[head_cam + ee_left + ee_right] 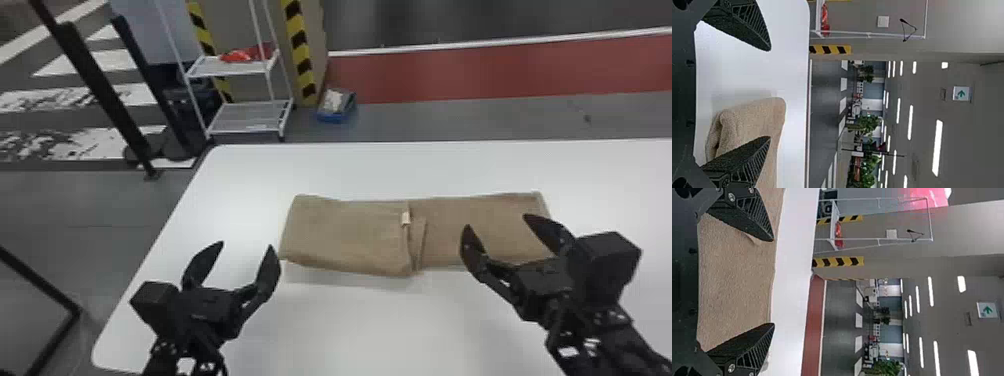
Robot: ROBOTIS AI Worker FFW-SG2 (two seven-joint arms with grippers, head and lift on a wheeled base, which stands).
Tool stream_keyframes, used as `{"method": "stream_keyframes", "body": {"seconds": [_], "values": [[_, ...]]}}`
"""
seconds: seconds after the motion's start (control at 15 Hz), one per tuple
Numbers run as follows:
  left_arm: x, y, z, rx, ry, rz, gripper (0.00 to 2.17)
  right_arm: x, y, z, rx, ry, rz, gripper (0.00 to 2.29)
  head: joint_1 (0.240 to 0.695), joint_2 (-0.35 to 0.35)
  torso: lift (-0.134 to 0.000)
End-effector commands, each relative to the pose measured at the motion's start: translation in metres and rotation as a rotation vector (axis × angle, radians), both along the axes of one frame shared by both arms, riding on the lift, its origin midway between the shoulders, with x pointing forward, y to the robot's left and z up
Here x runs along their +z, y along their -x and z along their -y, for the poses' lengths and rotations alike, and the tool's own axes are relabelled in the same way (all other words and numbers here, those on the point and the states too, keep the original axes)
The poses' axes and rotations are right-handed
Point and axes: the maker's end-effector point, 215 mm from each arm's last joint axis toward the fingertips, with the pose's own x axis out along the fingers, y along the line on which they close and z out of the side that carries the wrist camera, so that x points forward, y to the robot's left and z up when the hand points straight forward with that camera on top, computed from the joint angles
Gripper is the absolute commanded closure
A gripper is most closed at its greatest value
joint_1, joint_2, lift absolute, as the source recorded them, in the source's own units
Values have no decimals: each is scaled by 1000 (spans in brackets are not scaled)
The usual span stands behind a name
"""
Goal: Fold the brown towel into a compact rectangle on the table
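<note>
In the head view, the brown towel (345,235) lies on the white tabletop (350,320) as a long band running left to right. Its left part is folded over in layers that end near the middle, by a small pale label (405,218) and a narrow strip of cloth; its right part lies flatter. The left tool (246,246) is spread, at the near side of the towel's left end, with one fingertip close to the near left corner. The right tool (497,222) is spread as well, over the towel's right part, one finger by the right end. On the floor past the far edge, toward the left, stand a white rack (250,120) with a red item (240,55) on its upper shelf and, to its right, a blue container (336,107).

In the left wrist view, the left tool (769,93) has its fingers wide apart with nothing pinched, and one finger crosses in front of the towel's thick, rounded end. Farther off are green plants (869,123) and ceiling lights (938,148).

In the right wrist view, the right tool (773,282) holds its fingers well apart, with flat cloth showing between them; whether they touch it, I cannot tell.
</note>
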Motion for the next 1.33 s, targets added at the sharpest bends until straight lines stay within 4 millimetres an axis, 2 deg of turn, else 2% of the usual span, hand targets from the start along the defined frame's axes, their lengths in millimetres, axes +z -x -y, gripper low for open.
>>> {"method": "stream_keyframes", "body": {"seconds": [0.0, 0.27, 0.53, 0.6, 0.87, 1.0, 1.27], "values": [[-1, 0, 1, -1, 3, -1, 83, -1, -20, -19, 50, 111, 8, 120, 695, 231, -123], [-1, 0, 3, -4, 4, -4, 87, 7, -48, -47, 259, 439, 84, 117, 695, 265, -123], [-2, 0, 3, -8, 4, -9, 87, 8, -63, -51, 399, 735, 133, 107, 695, 278, -123], [-3, 0, 3, -8, 6, -11, 87, 5, -63, -58, 446, 790, 135, 107, 695, 277, -123], [-6, 1, 0, -3, 4, -25, 87, -17, -63, -60, 606, 1025, 120, 107, 695, 284, -123], [-6, 1, -3, 1, 2, -25, 87, -29, -65, -69, 669, 1071, 96, 117, 695, 286, -123], [-8, 3, -3, 2, 1, -30, 87, -50, -56, -88, 779, 1135, 66, 124, 695, 305, -123]]}}
